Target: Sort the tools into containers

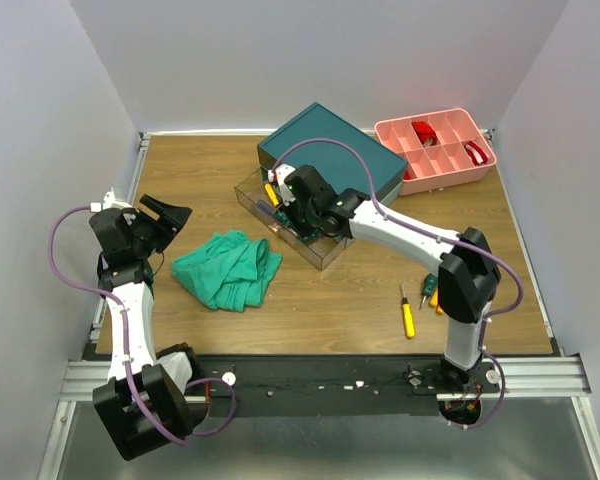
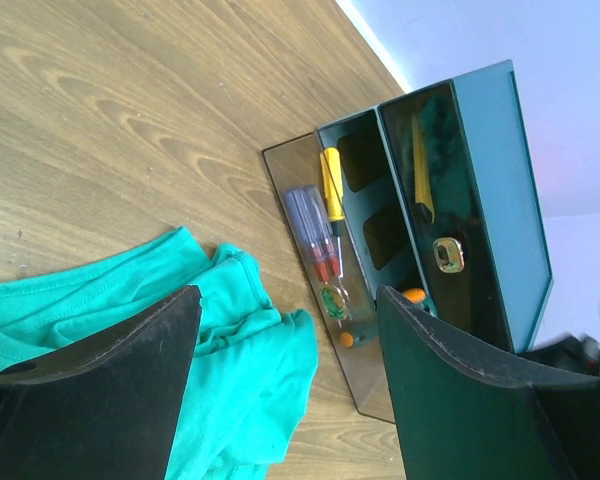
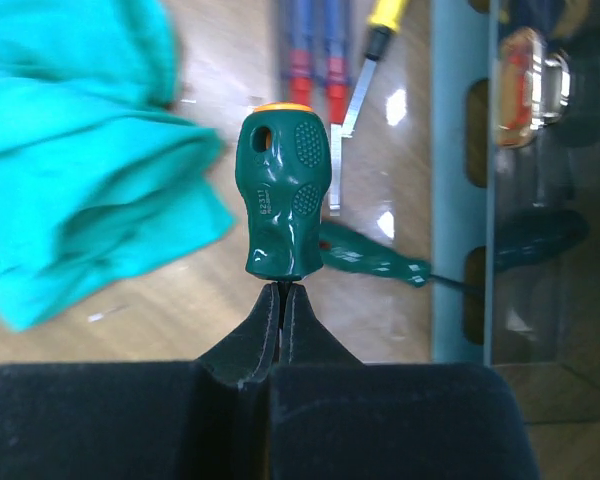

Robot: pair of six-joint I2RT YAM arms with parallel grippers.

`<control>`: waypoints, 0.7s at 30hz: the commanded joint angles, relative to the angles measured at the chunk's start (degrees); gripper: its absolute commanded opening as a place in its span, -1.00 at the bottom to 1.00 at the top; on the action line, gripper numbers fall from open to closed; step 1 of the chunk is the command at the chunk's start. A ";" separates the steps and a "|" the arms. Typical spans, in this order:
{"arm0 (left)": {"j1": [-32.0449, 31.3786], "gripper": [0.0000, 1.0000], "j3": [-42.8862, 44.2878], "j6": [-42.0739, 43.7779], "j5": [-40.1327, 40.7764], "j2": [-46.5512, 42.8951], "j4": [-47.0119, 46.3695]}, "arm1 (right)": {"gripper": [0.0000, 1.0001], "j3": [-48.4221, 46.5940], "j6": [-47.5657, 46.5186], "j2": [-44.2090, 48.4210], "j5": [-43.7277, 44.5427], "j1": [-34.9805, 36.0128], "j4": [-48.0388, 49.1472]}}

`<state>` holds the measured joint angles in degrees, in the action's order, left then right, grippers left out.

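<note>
Wood surface (image 1: 310, 310) in a white-walled cell. Nearest the bases, a few loose drivers (image 1: 408, 315) lie unsorted by the right arm's foot, and the left end effector (image 2: 288, 330) is wide open and empty, off by the cloth (image 1: 228, 268). Further out, the right end effector (image 3: 280, 292) is pinched fully shut on the shaft of a stubby green driver (image 3: 283, 190). The driver's axis is in line with it and the handle points straight out over the open drawer (image 1: 327, 253) of the box (image 1: 330, 150), so the right arm is the one in position and release looks like a straight drop.

Dark teal box (image 1: 325, 145), pink tray (image 1: 396, 142), green cloth (image 1: 228, 268), wood-grain table (image 1: 200, 170), yellow-handled screwdriver (image 1: 408, 320), green-handled screwdriver (image 3: 283, 195)
</note>
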<state>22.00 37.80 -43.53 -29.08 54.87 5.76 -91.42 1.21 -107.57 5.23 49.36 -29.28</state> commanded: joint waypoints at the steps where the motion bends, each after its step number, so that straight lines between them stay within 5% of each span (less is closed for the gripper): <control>1: -0.03 0.60 1.31 1.16 -0.63 -1.17 1.10 | -0.70 -1.57 -3.67 -2.30 2.85 -1.99 3.17; 2: -0.11 0.60 1.22 1.08 -0.63 -1.08 1.10 | -0.14 -1.48 -5.94 -2.21 2.59 -1.99 3.17; 5: -0.11 0.60 0.96 0.73 -0.80 -0.91 0.39 | 0.27 1.39 -10.51 0.85 0.22 -2.34 0.37; 13: -0.11 0.60 1.75 1.34 -0.71 0.23 -1.01 | 0.31 24.69 -16.14 21.07 -8.65 -13.04 -6.57; 18: -0.20 0.60 1.05 2.04 -1.42 1.55 -1.54 | 0.24 36.91 -38.70 32.93 -22.33 -20.70 -10.61; 21: -0.38 0.60 0.52 2.13 -1.24 2.25 -1.89 | 0.22 42.01 -51.78 37.16 -23.25 -24.57 -13.86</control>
<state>22.00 37.91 -42.65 -29.17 56.29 5.28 -56.12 -27.88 -75.37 -8.21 28.67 -35.55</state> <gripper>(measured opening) 0.798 0.616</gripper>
